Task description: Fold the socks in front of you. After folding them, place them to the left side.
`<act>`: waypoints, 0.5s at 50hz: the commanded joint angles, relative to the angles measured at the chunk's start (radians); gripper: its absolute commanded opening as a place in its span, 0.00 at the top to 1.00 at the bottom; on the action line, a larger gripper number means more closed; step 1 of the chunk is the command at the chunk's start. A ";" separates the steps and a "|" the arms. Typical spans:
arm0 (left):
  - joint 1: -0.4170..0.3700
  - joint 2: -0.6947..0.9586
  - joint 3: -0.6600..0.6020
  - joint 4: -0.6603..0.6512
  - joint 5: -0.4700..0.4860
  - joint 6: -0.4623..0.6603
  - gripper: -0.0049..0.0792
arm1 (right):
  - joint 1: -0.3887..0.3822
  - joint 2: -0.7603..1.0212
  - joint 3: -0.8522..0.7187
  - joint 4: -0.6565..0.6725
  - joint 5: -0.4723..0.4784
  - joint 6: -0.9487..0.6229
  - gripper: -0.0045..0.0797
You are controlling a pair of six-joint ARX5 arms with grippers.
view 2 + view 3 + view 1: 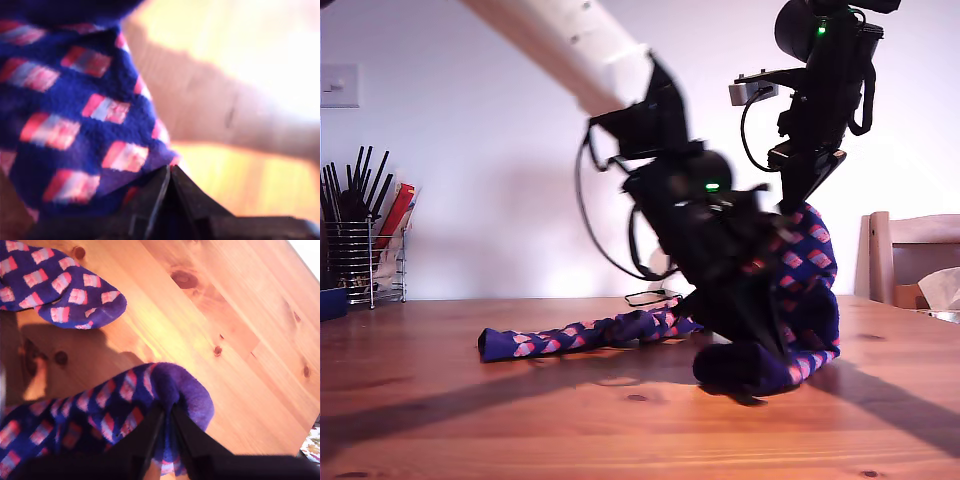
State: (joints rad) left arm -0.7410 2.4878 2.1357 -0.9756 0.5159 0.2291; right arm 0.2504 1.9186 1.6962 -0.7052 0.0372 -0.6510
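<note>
Both claws pinch the socks (620, 330): first claw (169, 172) and second claw (167, 410) each clamped on fabric, the free length trailing along the bench (440, 420) toward the exterior view's left

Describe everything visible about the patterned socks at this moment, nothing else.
The dark purple knit socks with pink-red blocks look soft and fuzzy. One stretch lies twisted along the wooden table, its end pointing toward the exterior view's left. Another part is lifted off the table at the exterior view's right, draping down to a dark rounded bundle on the wood. My first claw is shut on patterned fabric; my second claw pinches a plain purple rounded end. How many socks are lifted cannot be told.
</note>
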 commanded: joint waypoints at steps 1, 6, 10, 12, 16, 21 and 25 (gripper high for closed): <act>0.015 -0.026 -0.008 0.002 -0.060 -0.013 0.97 | 0.002 0.023 -0.005 -0.002 0.000 0.007 0.96; 0.021 -0.026 -0.008 -0.010 -0.163 -0.017 0.97 | 0.000 0.023 -0.005 -0.019 0.000 0.006 0.96; 0.033 -0.026 -0.008 -0.039 -0.205 -0.017 0.97 | -0.003 0.023 -0.005 -0.029 0.003 0.007 0.96; 0.038 -0.026 -0.008 -0.048 -0.217 -0.017 0.97 | -0.003 0.023 -0.005 -0.036 0.006 0.007 0.96; 0.046 -0.026 -0.008 -0.059 -0.238 -0.017 0.97 | -0.003 0.023 -0.005 -0.056 0.023 0.007 0.96; 0.060 -0.027 -0.008 -0.078 -0.241 -0.017 0.97 | -0.003 0.023 -0.005 -0.089 0.026 0.008 0.96; 0.068 -0.027 -0.008 -0.086 -0.240 -0.017 0.97 | -0.002 0.020 -0.005 -0.114 0.025 0.024 0.96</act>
State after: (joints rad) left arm -0.6716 2.4611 2.1357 -1.0534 0.2863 0.2142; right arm 0.2497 1.9186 1.6962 -0.8082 0.0628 -0.6422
